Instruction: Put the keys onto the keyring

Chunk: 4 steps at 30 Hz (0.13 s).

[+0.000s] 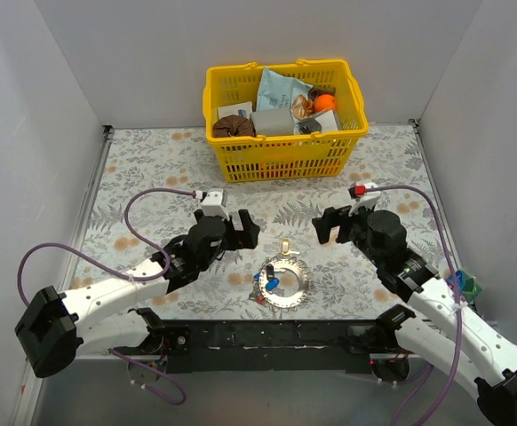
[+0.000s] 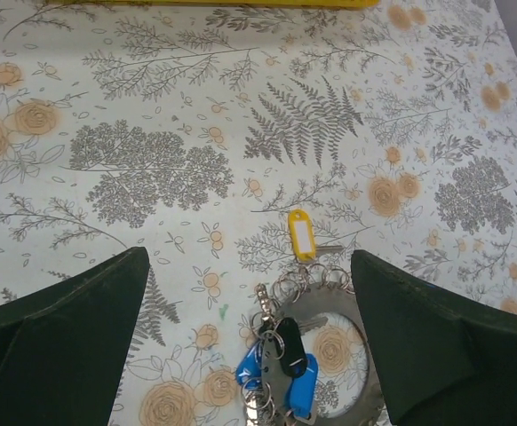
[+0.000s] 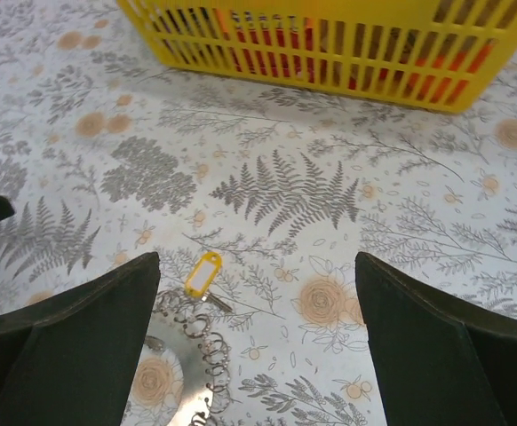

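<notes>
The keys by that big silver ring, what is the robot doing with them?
The robot's job is filling the keyring. Right now it holds nothing. The left claw and the right claw are both open, hovering on either side of the ring. The ring lies flat on the flowery table. A bunch of blue-headed keys sits at its left side, and a yellow-tagged key lies at its far edge.
</notes>
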Motion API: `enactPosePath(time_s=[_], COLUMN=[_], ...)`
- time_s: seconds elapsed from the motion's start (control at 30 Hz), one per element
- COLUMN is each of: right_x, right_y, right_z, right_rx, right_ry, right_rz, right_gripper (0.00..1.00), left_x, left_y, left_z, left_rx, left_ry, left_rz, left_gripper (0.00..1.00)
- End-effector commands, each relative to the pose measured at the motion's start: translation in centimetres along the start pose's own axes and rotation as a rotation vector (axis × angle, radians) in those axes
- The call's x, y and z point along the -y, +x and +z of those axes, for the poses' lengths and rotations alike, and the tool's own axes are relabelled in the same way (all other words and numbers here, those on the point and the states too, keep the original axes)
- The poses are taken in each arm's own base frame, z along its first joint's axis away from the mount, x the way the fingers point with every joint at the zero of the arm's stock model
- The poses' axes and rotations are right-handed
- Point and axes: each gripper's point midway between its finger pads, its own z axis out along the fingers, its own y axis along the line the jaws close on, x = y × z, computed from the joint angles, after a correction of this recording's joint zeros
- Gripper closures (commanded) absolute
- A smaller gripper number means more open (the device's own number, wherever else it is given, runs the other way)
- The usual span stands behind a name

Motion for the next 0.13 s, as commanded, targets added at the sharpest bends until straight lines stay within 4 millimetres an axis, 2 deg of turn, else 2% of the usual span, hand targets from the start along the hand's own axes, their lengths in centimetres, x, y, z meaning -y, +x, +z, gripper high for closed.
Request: enactPosePath(time_s=[0.0, 0.1], right_x=[3.3, 4.3], right_y=[-1.7, -2.4], right_z=[-0.1, -0.2], right_rx=[0.139, 0.194], right_ry=[0.193, 0.245], right_rz=[0.100, 0.105], right_gripper=[0.02, 0.02], left_x=[-0.9, -1.8], left_y=[-1.5, -2.5], left_z=[-0.9, -1.1], left_rx=[0.068, 0.121], left_ry=[-0.027, -0.069], left_rz=[0.036, 0.048], left_gripper=[0.02, 0.02])
